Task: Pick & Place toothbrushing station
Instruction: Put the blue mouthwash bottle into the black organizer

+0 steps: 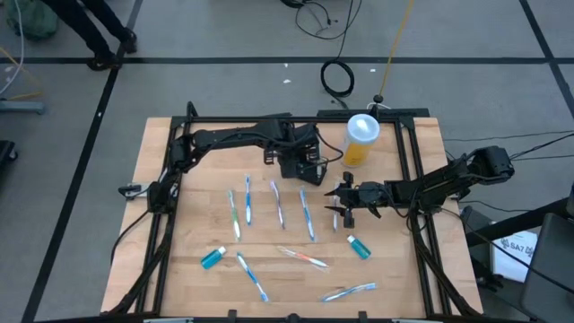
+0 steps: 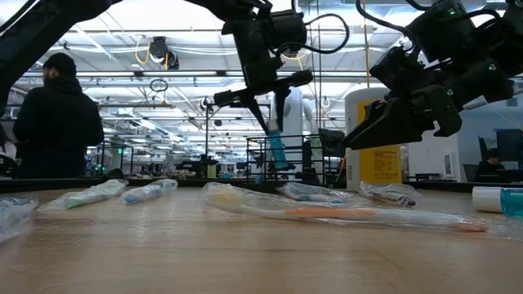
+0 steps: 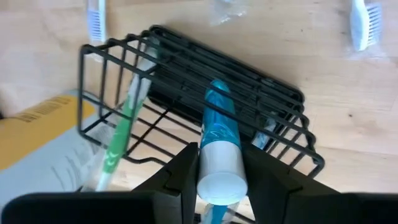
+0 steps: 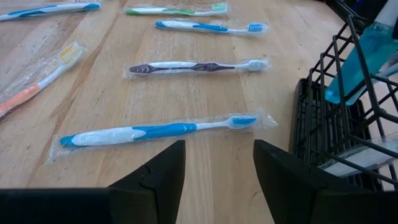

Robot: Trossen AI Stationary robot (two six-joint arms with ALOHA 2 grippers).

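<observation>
Black wire-mesh toothbrushing station [image 3: 186, 99], placed near the table's [image 1: 179, 269] far edge beside a yellow-and-white canister [image 1: 360, 142].

Left gripper [image 3: 217, 180] is seen clamped on a blue bottle held over the station; a green toothbrush [image 3: 121, 130] is leaned inside. Right gripper [image 4: 214, 168] is held unclenched and empty, apparently just above the wood, near a wrapped blue toothbrush [image 4: 155, 131].

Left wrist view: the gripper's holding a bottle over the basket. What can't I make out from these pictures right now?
- Whether the bottle in the left gripper touches the basket floor: the bottle hides its own lower end.
- Basket contents from the high view: the left arm covers them.
- Print on the yellow-and-white canister: too small.
</observation>
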